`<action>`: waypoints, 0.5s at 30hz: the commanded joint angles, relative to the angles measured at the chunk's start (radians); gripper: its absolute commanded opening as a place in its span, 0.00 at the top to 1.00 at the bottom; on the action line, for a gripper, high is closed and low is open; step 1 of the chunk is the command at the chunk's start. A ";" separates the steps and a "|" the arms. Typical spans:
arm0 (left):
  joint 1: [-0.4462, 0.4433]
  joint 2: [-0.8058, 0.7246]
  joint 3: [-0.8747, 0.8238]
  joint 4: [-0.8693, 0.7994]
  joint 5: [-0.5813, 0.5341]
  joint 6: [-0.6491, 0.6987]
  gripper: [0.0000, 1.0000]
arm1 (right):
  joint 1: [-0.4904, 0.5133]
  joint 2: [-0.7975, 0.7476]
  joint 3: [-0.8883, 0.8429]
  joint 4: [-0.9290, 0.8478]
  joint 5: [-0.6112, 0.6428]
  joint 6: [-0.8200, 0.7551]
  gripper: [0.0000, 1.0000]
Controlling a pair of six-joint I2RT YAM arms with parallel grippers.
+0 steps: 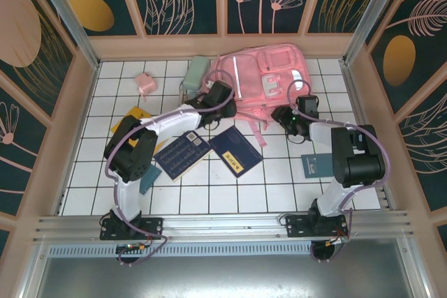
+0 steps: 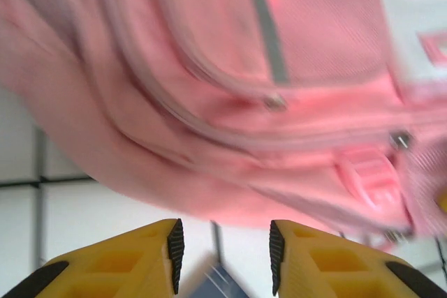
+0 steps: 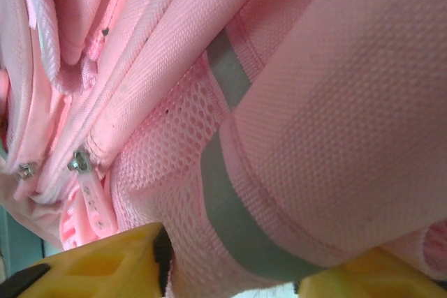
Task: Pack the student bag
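The student bag, a large pink backpack, lies at the back middle of the white tiled table. My left gripper is at the bag's near left edge. In the left wrist view the left gripper stands open with nothing between its fingers, and the bag sits just ahead of them. My right gripper is at the bag's near right corner. There the right gripper has pink mesh and a grey strip of the bag bunched between its fingers, pressed against the left pad.
Two dark blue books lie in front of the bag between the arms. A small pink box and a pale green item sit at the back left. A teal booklet lies by the right arm. Walls enclose the table.
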 commanded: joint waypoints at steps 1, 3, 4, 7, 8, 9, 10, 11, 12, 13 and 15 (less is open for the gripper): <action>-0.033 0.015 -0.055 0.069 0.058 -0.032 0.63 | -0.008 0.030 0.053 0.017 -0.021 0.011 0.72; -0.041 0.038 -0.060 0.093 0.073 -0.064 0.65 | -0.005 0.030 0.062 0.027 -0.045 0.020 0.91; -0.042 0.046 -0.062 0.104 0.078 -0.075 0.66 | -0.002 0.025 0.067 0.032 -0.059 0.026 0.99; -0.042 0.059 -0.052 0.115 0.063 -0.071 0.68 | 0.015 -0.005 0.098 0.028 -0.094 0.037 1.00; -0.042 0.064 -0.034 0.098 0.047 -0.059 0.68 | 0.021 -0.018 0.108 0.029 -0.103 0.038 1.00; -0.042 0.070 -0.011 0.072 0.018 -0.049 0.68 | 0.030 -0.034 0.123 0.025 -0.109 0.038 1.00; -0.041 0.073 0.007 0.051 -0.010 -0.034 0.68 | 0.034 -0.047 0.140 0.012 -0.112 0.037 1.00; -0.040 0.074 0.022 0.038 -0.032 -0.024 0.68 | 0.041 -0.054 0.154 0.001 -0.112 0.035 1.00; -0.039 0.078 0.037 0.025 -0.062 -0.014 0.69 | 0.042 -0.060 0.166 -0.009 -0.115 0.036 1.00; -0.036 0.083 0.052 0.017 -0.081 -0.004 0.69 | 0.041 -0.063 0.170 -0.013 -0.118 0.041 1.00; -0.023 0.101 0.081 0.004 -0.085 0.008 0.69 | 0.036 -0.059 0.162 -0.014 -0.115 0.043 1.00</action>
